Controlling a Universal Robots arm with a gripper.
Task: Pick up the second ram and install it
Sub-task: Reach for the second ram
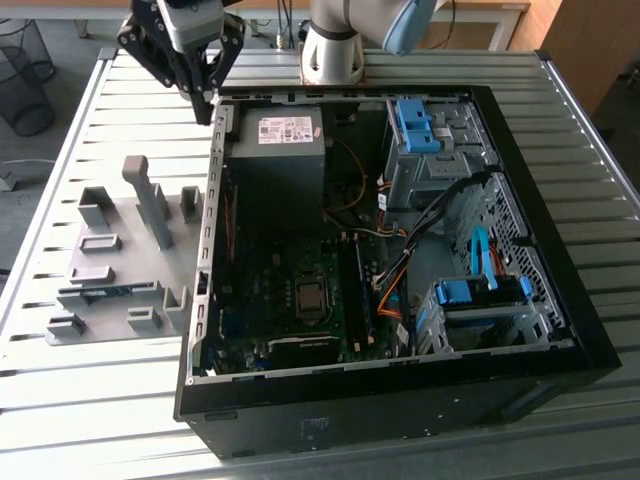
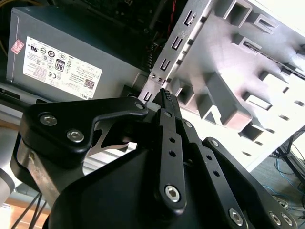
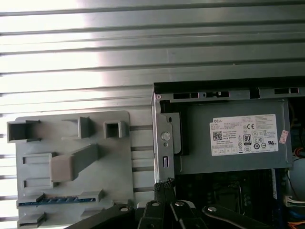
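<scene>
White printed label (image 3: 244, 135) on the grey power supply (image 3: 200, 162).

We see bright, daylight-like light throughout. In the first wrist view, hard glare bleaches the ridges of the slatted metal table (image 3: 95, 47) to white bands. In the exterior view, the computer case (image 1: 560, 300) keeps its interior in shadow and the motherboard (image 1: 290, 300) is dim. In the second wrist view, the grey fixture plate (image 2: 267, 57) burns out towards the corner, behind the dark gripper (image 2: 164, 95).

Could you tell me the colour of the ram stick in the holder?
The ram stick is blue; first wrist view shows it best.
</scene>
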